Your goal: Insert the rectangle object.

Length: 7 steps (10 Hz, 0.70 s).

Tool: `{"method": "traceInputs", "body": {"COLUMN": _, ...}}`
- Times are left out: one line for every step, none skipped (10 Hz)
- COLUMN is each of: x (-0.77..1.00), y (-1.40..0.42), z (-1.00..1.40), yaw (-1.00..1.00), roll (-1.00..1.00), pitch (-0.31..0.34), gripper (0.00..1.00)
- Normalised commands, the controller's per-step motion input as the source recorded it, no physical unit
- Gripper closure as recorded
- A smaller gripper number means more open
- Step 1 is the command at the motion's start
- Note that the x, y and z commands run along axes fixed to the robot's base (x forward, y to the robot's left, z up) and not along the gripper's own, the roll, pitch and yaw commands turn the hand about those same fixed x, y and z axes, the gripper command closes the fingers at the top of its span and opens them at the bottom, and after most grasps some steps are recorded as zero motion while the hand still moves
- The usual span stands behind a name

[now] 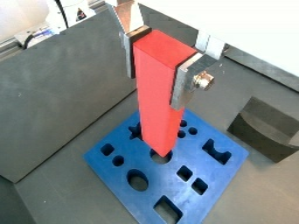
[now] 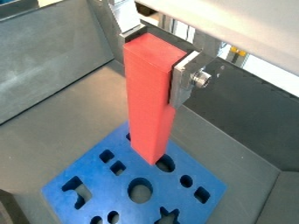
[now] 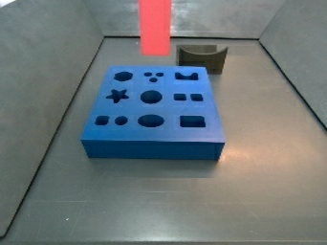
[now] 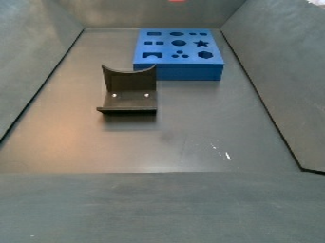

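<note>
The rectangle object, a long red smooth bar, hangs upright between my gripper's silver fingers, which are shut on its upper end. It shows the same way in the other wrist view, with the gripper around it. Its lower end is above the blue holed block and apart from it. In a side view the bar hangs over the block's far edge; the gripper is out of that view. The block also shows far back in a side view.
The dark fixture stands on the floor beside the block. Grey sloping walls enclose the floor on all sides. The block has several holes of different shapes, among them a rectangular one.
</note>
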Motion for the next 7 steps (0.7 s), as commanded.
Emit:
{"method": "traceInputs", "body": {"x": 1.00, "y": -0.23, "z": -0.77, "yaw": 0.00, "roll": -0.02, "pitch": 0.000, "gripper": 1.00}}
{"method": "traceInputs", "body": {"x": 1.00, "y": -0.28, "z": -0.83, "yaw": 0.00, "roll": -0.01, "pitch": -0.016, "gripper": 1.00}}
{"method": "traceInputs", "body": {"x": 1.00, "y": -0.28, "z": -0.83, "yaw": 0.00, "roll": 0.00, "pitch": -0.024, "gripper": 1.00}}
{"method": "traceInputs", "body": {"x": 0.92, "y": -0.30, "z": -0.80, "yaw": 0.00, "roll": 0.00, "pitch": -0.049, "gripper": 1.00}}
{"method": "traceInputs", "body": {"x": 0.88, "y": -0.20, "z": -0.73, "yaw": 0.08, "roll": 0.00, "pitch": 0.000, "gripper": 1.00}}
{"method": "traceInputs", "body": {"x": 0.83, "y": -0.20, "z": -0.56, "yaw": 0.21, "roll": 0.15, "pitch": 0.134, "gripper": 1.00}}
{"method": "traceInputs", "body": {"x": 0.77, "y": -0.15, "z": -0.27, "yaw": 0.01, "roll": 0.36, "pitch": 0.283, "gripper": 1.00}}
